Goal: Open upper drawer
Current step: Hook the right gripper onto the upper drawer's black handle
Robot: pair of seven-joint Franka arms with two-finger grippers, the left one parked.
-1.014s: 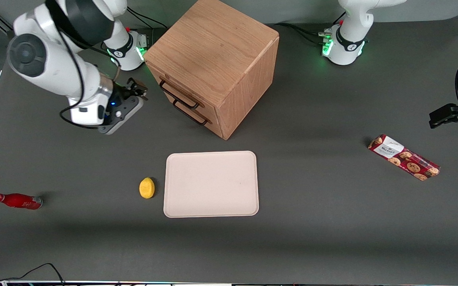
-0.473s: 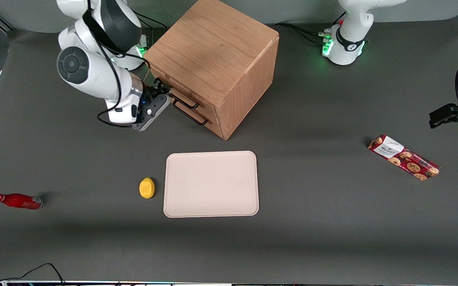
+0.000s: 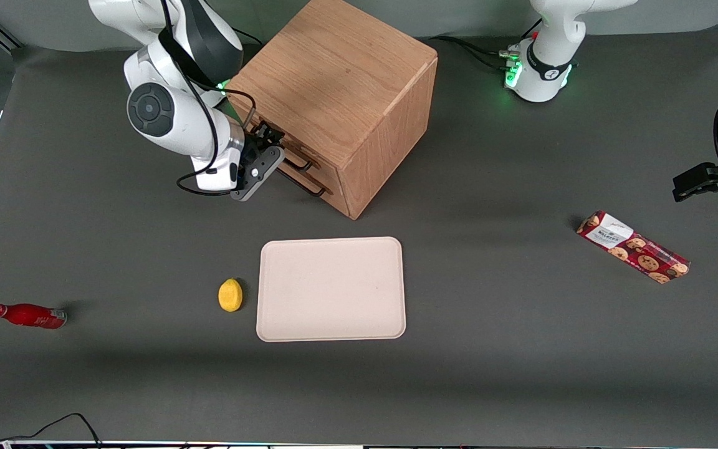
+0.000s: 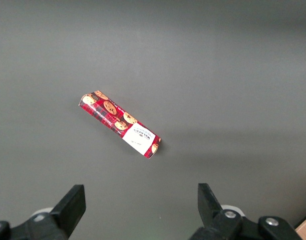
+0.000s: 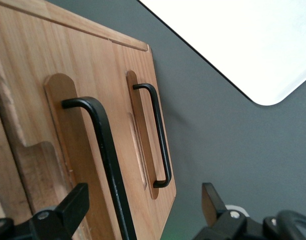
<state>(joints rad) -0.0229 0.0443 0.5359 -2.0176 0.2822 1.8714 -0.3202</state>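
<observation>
The right arm's pincer point(image 3: 270, 144) hovers wide open, holding nothing, its fingers point(image 5: 68, 207) straddling the thin black bar handle point(image 5: 105, 150) of the light oak upper drawer point(image 5: 48, 125), which sits shut in the oak cabinet point(image 3: 340, 93) on the dark grey counter point(image 3: 490, 349).

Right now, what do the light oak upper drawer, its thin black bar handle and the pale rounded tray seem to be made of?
The upper drawer looks like matt oak, with visible grain. Its handle, which the open gripper straddles, looks like black-painted metal with a faint sheen. The tray is a plain matt beige, perhaps plastic; I cannot be sure.
</observation>
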